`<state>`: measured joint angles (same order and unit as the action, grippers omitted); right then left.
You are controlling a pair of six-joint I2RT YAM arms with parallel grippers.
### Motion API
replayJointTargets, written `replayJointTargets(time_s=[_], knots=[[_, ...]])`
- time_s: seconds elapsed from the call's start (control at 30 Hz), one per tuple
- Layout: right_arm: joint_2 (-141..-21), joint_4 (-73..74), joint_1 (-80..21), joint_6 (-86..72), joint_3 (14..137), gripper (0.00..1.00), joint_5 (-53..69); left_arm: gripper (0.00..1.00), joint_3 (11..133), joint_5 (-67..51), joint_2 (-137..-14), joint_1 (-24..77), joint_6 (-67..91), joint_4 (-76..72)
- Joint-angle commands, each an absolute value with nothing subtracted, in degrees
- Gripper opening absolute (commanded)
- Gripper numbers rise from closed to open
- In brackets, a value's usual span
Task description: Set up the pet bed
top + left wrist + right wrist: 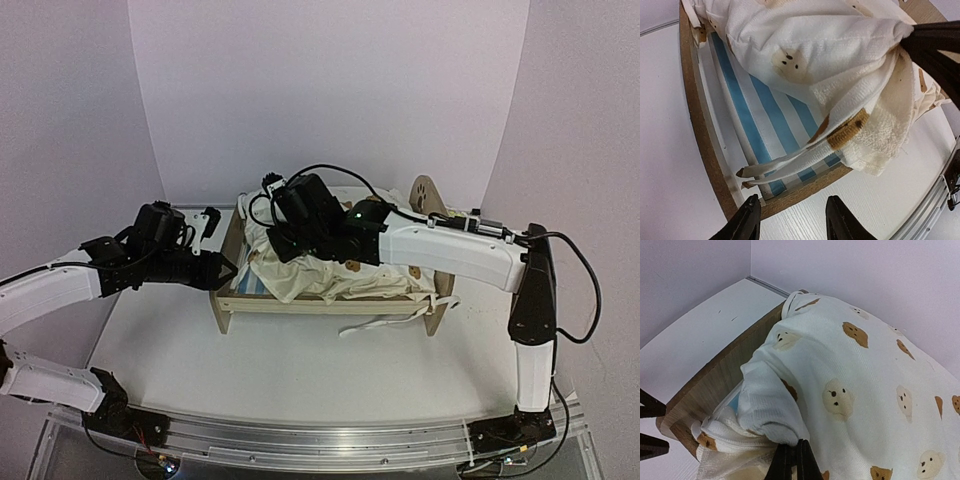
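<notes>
The pet bed (300, 305) is a light-wood frame with arched end boards and a blue-and-white striped base (757, 107), standing mid-table. A cream bear-print cushion (300, 270) lies bunched on it, lifted off the left part of the base. My right gripper (792, 460) is shut on a fold of the cushion (850, 380) and holds it up over the bed's left half. My left gripper (792, 217) is open and empty, just outside the bed's left end board (705, 145). White tie straps (790, 162) hang from the cushion's corner.
A loose white strap (385, 322) trails over the bed's front rail onto the white table (300, 370). White walls close the back and both sides. A metal rail (320, 440) runs along the near edge.
</notes>
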<state>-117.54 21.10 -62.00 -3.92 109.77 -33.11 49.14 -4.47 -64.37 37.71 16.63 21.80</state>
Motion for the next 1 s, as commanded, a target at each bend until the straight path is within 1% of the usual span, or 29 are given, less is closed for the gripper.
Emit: replayJointTargets(time_s=[0.0,0.3,0.5,0.8,0.87,0.93,0.97], knots=[[-118.4,20.8,-61.5,-2.4,113.1,0.00,-36.6,0.43,48.9,-4.7,-66.7,38.2,14.5,16.0],[-118.4,21.1,-61.6,-2.3,113.1,0.00,-36.1,0.39,49.4,-0.6,-71.2,38.8,12.0,13.0],[-118.3,21.1,-61.5,-2.5,112.8,0.00,-35.4,0.32,50.1,3.0,-73.1,38.8,11.2,13.1],[-117.7,21.1,-61.5,-2.6,112.2,0.00,-35.2,0.26,50.6,1.5,-75.6,38.8,9.5,11.4],[-117.6,21.1,-61.6,-2.6,112.1,0.00,-35.4,0.19,50.7,0.9,-76.0,38.8,9.4,11.0],[-117.6,21.1,-61.6,-2.6,111.9,0.00,-35.5,0.09,50.9,0.9,-76.1,38.8,9.6,11.1],[-117.5,21.1,-61.6,-2.6,111.9,0.00,-35.6,0.07,51.1,1.1,-76.0,38.8,9.8,11.3]])
